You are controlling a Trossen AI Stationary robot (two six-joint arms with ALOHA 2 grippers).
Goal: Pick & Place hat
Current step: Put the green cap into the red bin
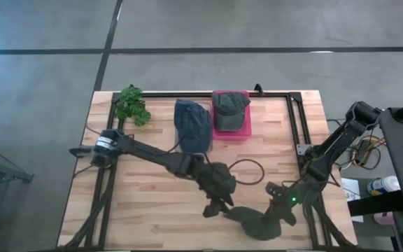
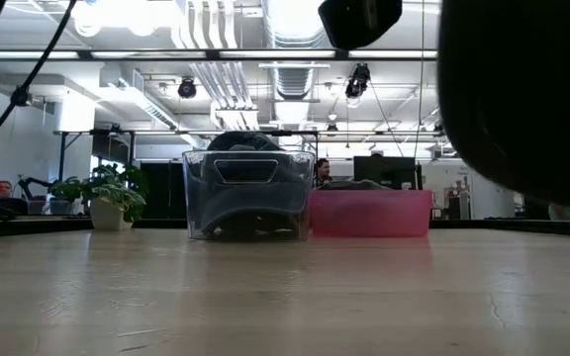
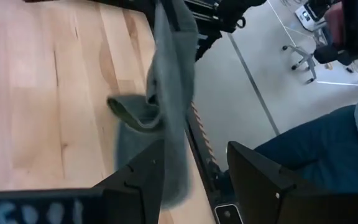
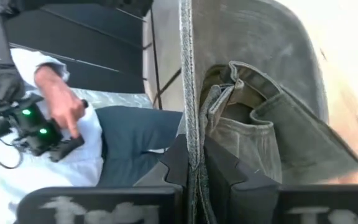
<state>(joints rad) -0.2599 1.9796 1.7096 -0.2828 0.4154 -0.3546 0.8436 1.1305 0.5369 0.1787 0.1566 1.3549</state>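
At the near edge of the pale wooden slatted surface (image 1: 152,196), toward its right corner, the right end effector (image 1: 280,215) is clamping the rim of a dark grey-green fabric cap (image 1: 254,220); in the right wrist view its fingers are pressed tight on the thin fabric edge, with the cap (image 4: 260,93) hanging ahead of them. Just beside it, the left end effector (image 1: 215,207) is reaching toward the same cap, its fingers spread apart; in the left wrist view the cloth (image 3: 166,118) is draping past one finger rather than being pinched. A person's hand (image 4: 64,102) is holding a controller beyond that near edge. Farther back, along the far edge, a denim-blue cap (image 1: 192,124) is sitting in a clear bin, a grey-green cap (image 1: 229,103) is resting in a pink rectangular tray (image 1: 243,128) just beside it, and a small green leafy plant (image 1: 132,105) is standing at the far left corner. The likely risk is that the thin pinch lets the limp fabric slide out during the lift, or that the cap sags off the near edge or snags on the left end effector's open fingers.
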